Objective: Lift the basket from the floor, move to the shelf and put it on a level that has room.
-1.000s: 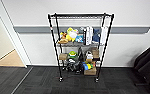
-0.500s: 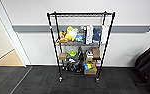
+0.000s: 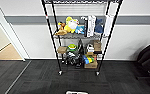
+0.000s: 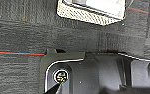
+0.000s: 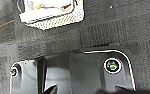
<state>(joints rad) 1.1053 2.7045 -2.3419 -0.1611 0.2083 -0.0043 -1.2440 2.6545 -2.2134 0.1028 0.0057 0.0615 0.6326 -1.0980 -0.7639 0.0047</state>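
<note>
So the basket [image 4: 91,11] is sitting on the floor [image 3: 41,80] right at the robot's near edge, just a sliver of it in the head view, with the shelf [image 3: 81,37] standing further off against the wall. Both wrist cams look down at its woven side, and both claws are wide open. It looks like the pickup hasn't happened yet. To do it well I'd bring both arms down evenly on opposite ends and lift level, since the middle tier with plush toys [image 3: 68,26] is already crowded.
</note>
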